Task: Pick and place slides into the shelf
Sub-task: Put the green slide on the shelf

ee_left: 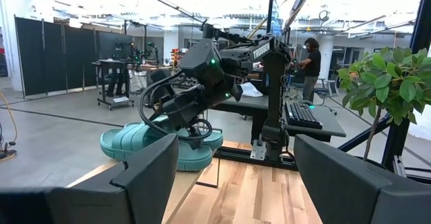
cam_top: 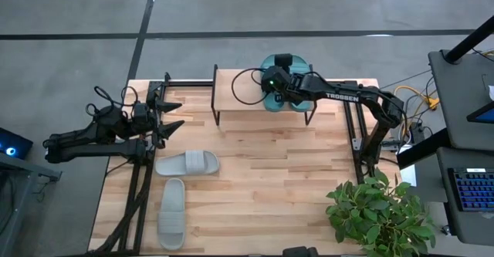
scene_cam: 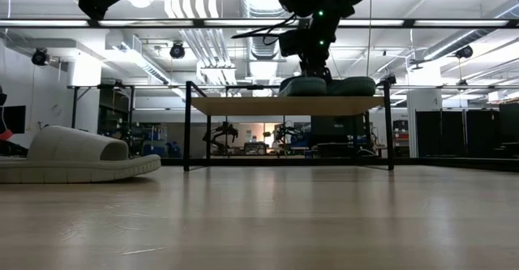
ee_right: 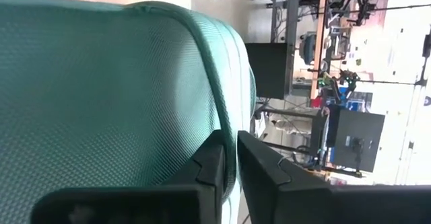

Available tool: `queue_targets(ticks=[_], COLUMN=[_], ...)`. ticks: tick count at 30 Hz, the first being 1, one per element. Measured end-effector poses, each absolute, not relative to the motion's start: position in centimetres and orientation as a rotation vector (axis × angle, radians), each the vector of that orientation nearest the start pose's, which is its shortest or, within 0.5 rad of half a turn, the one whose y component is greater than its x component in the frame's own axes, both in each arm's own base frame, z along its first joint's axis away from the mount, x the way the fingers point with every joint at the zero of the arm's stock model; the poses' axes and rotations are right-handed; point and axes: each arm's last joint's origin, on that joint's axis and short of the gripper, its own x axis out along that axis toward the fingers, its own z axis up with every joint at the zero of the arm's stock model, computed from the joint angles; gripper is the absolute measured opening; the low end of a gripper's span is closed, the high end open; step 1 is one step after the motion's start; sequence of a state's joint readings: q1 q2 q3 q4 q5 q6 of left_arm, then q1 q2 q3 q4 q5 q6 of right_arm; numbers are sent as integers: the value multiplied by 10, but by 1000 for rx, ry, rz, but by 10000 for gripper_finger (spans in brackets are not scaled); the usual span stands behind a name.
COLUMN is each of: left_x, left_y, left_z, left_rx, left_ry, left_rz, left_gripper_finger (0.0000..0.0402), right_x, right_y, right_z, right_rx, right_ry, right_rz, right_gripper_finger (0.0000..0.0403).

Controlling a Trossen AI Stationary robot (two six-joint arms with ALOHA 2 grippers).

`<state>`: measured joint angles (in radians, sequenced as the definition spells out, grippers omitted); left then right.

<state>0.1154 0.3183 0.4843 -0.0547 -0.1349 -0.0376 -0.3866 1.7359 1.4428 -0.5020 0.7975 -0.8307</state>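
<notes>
White lettering "TROSSEN" on the right arm's [cam_top: 345, 96] dark forearm link, high view. Same word partly legible on that arm [ee_left: 259, 49] in left wrist view, running slantwise up the link. No other readable text, labels, numbers or signs on table, sandals, rack or room gear.

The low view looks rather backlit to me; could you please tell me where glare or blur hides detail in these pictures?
Low view: bright ceiling lights leave the right tool and the teal slides on the shelf as dark silhouettes. Right wrist view: the teal slide fills about the left half of the frame, and the room beyond is washed out. Left wrist view: ceiling lights glare white.
</notes>
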Motion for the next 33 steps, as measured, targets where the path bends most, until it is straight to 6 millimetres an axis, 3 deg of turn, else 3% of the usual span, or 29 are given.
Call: queue_targets(ticks=[19, 33], left_x=[96, 96], left_y=[15, 15], left_z=[296, 296], left_rx=[-41, -42], left_ry=[-108, -108], left_rz=[248, 248], left_gripper_finger=[281, 281], right_x=[338, 336], right_y=[-158, -156], right_z=[302, 300], right_rx=[-772, -739], right_ry=[1257, 1273], right_rz=[-702, -706], right_gripper_finger=[98, 105])
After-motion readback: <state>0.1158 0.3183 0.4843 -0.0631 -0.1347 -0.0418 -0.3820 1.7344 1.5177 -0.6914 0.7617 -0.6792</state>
